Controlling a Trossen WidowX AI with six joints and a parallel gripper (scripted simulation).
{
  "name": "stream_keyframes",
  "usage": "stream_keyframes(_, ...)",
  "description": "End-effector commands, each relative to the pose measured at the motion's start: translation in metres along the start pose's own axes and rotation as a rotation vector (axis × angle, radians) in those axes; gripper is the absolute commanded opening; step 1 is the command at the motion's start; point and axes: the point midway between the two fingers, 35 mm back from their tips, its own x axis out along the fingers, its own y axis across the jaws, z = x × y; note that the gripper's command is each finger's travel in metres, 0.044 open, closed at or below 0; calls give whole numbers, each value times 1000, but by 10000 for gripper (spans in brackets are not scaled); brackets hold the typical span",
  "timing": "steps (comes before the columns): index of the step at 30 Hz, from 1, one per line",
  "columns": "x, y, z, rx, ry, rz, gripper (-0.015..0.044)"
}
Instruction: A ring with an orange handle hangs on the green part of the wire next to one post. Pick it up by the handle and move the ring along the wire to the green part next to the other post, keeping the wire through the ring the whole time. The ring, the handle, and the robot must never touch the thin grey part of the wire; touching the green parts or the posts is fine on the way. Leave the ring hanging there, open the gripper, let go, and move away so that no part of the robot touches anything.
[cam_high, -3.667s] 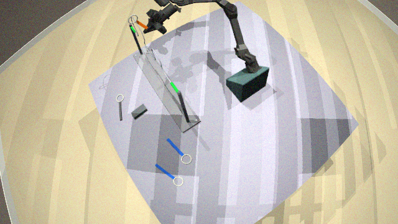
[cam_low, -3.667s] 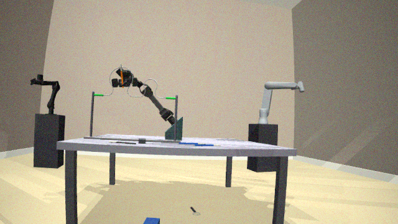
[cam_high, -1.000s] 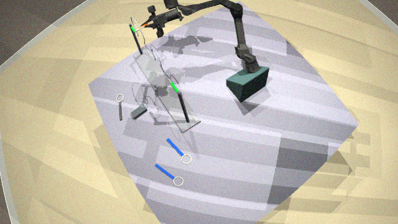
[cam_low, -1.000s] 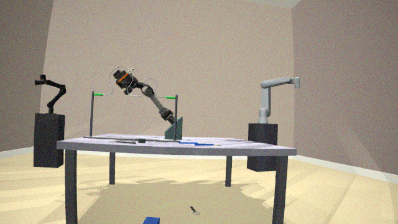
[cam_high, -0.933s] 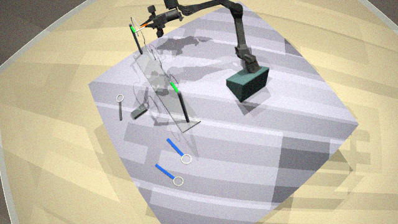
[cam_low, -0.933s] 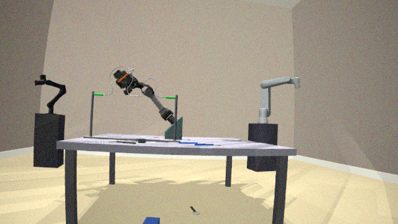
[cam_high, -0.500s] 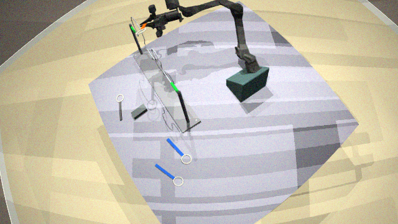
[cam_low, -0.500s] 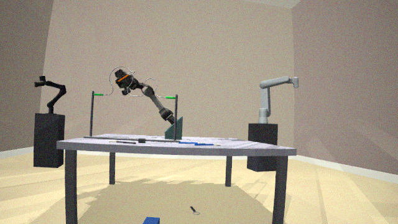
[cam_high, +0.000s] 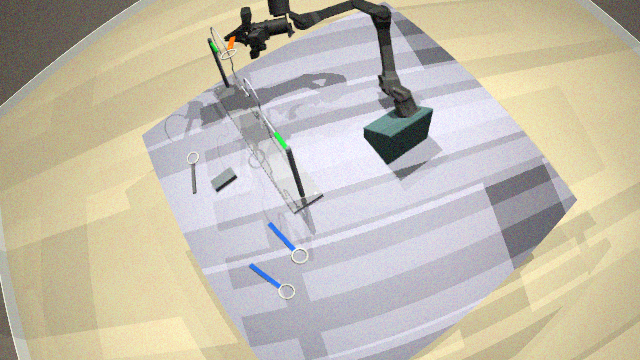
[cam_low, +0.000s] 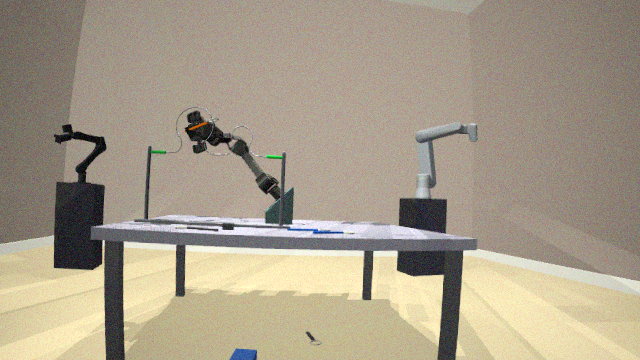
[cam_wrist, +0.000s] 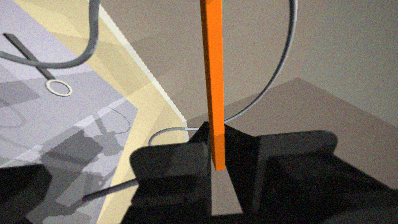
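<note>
My gripper (cam_high: 231, 38) (cam_wrist: 211, 124) is shut on the orange handle (cam_high: 231, 44) (cam_low: 198, 126) (cam_wrist: 215, 75), high above the table. The pale ring (cam_high: 235, 52) is at the handle's far end; it is outside the wrist view. The grey wire (cam_low: 176, 125) (cam_wrist: 288, 50) appears to pass through the ring, but contact is too small to tell. In the exterior view the ring is right of the tall left loop's top. One green part (cam_high: 214, 47) (cam_low: 158, 152) is by the far post (cam_high: 219, 65) (cam_low: 147, 185), the other (cam_high: 280, 140) (cam_low: 274, 157) by the near post (cam_high: 295, 172) (cam_low: 283, 190).
Wire curves flank the handle in the wrist view. On the table lie two blue-handled rings (cam_high: 282, 237) (cam_high: 265, 275), a grey-handled ring (cam_high: 194, 178) (cam_wrist: 27, 54) and a grey block (cam_high: 223, 179). Two other arms (cam_low: 91, 150) (cam_low: 425, 155) stand on pedestals beyond the table.
</note>
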Motion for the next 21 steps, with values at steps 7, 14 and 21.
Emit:
stream_keyframes(7, -10, -4, 1, -126, 63, -56, -150)
stream_keyframes(14, -10, -6, 2, -204, 54, -96, -150)
stream_keyframes(21, -10, -8, 2, -282, 44, -135, -150)
